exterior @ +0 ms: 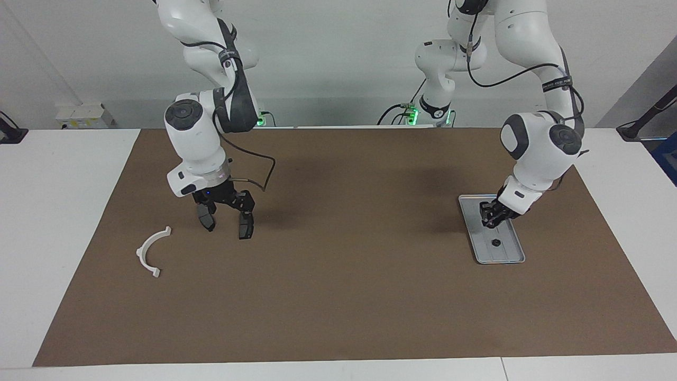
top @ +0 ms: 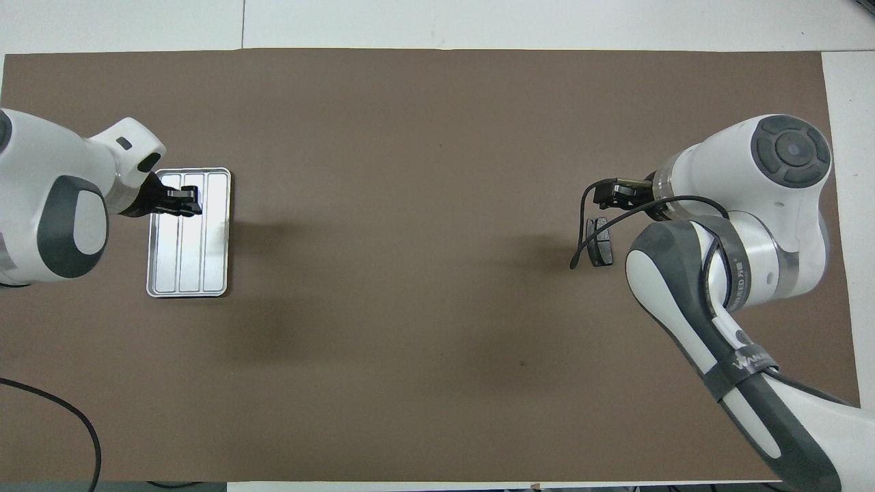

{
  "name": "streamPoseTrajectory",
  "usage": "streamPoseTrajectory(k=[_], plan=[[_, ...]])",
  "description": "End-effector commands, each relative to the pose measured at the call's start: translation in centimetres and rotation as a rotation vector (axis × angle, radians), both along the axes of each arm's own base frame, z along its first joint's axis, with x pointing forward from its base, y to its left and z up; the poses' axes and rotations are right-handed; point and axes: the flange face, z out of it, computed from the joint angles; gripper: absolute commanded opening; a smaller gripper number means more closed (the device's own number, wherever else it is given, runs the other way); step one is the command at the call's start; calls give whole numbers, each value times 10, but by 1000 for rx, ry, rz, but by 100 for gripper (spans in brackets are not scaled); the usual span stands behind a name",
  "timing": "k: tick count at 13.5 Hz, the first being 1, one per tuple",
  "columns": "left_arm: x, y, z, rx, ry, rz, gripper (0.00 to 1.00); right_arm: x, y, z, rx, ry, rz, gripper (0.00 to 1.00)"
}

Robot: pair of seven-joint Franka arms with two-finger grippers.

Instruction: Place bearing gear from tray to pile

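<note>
The silver tray [exterior: 510, 254] lies on the brown mat toward the left arm's end; it also shows in the overhead view [top: 212, 260]. A small black bearing gear [exterior: 496, 243] sits in the tray, in the half farther from the robots. My left gripper [exterior: 489, 221] hangs over the tray just above the gear and hides it in the overhead view [top: 186, 202]. The pile is toward the right arm's end: a white half-ring [exterior: 151, 251] and two dark pads [exterior: 246, 225] [exterior: 206, 217], one of which shows from overhead [top: 600, 241]. My right gripper [exterior: 227, 203] [top: 605, 195] hangs over the pads.
The brown mat [exterior: 344, 264] covers most of the white table. The right arm hides the half-ring and one pad in the overhead view. A black cable [top: 48, 410] hangs in the air from the left arm.
</note>
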Motion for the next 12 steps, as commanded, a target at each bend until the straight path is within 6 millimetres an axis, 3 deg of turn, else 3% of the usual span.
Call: streamPoseTrajectory(k=[1,2,4,6,8,12], plan=[[9,-88,77,-16,11,96,0,-1,13,4,16,-10,-56,100],[-2,-137,90,18,5,125,0,-1,13,4,17,-12,-56,100],[-43,-243,83,96,-54,196,0,-1,13,4,17,-12,-59,100],[-89,-310,65,98,-55,222,0,-1,13,4,17,-12,-59,100],[-113,-337,38,108,-67,237,0,-1,12,4,17,-13,-57,100],[-123,-331,-23,79,-86,241,0,1,6,4,17,-15,-57,100]])
